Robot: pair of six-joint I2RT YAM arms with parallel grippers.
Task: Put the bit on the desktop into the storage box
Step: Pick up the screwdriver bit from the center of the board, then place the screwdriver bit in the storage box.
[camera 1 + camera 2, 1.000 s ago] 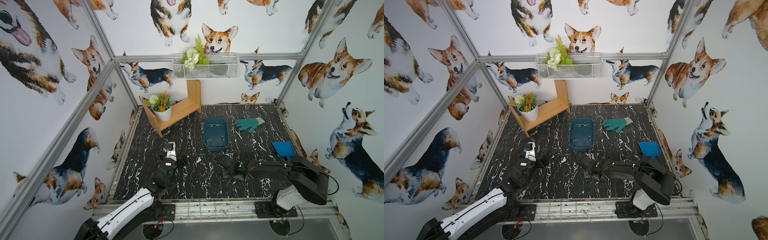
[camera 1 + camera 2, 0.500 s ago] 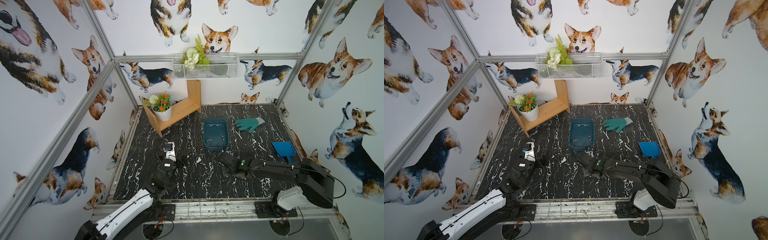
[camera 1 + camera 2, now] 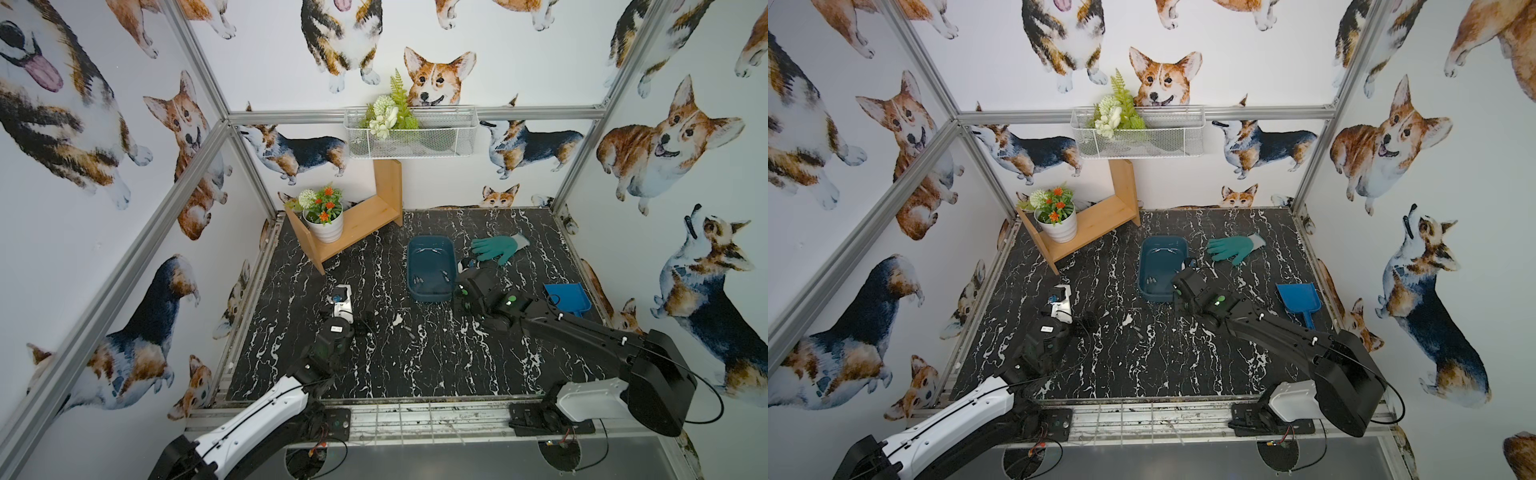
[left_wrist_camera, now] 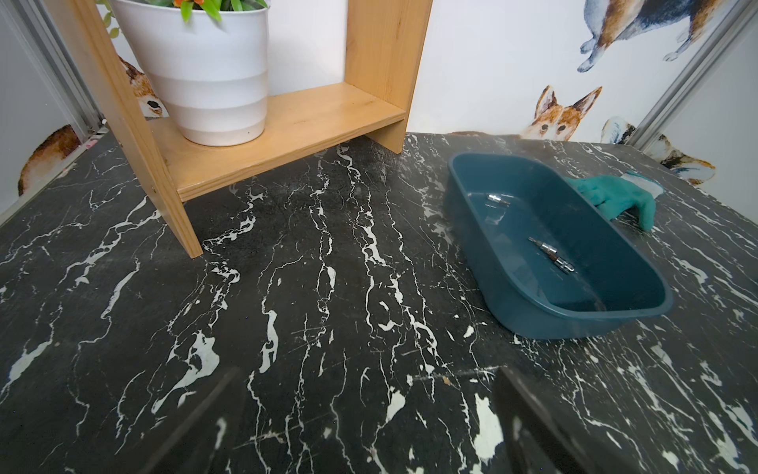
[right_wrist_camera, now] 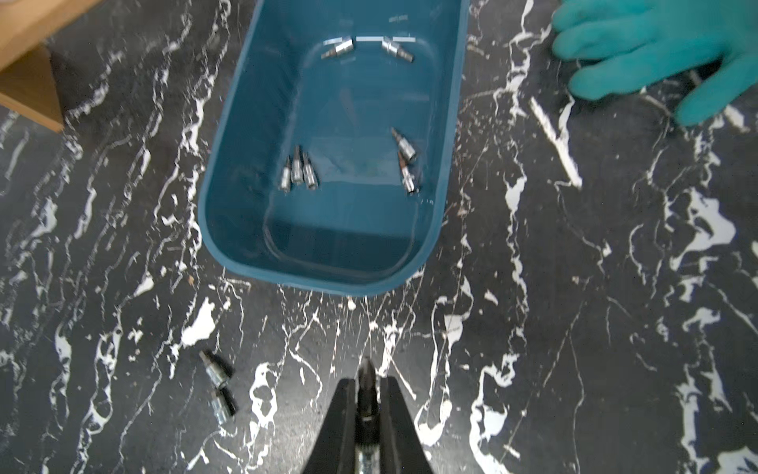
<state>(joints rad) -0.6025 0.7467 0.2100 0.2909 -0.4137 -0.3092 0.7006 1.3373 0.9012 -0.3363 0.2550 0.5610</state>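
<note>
The right gripper (image 5: 366,385), clamping a bit (image 5: 364,371), has advanced toward the storage box (image 3: 430,293).

The jaws of the right gripper (image 5: 366,396) are covering most of the bit (image 5: 364,379) between them, and the view's edge is cutting off the green glove (image 5: 656,49). In the left wrist view the fingers (image 4: 529,414) of the left gripper (image 4: 369,371) are showing only as 2 dark blurs, while the storage box (image 4: 574,320) is hiding part of the glove. In both top views the loose bits (image 3: 444,275) in the box are looking too small to count.
</note>
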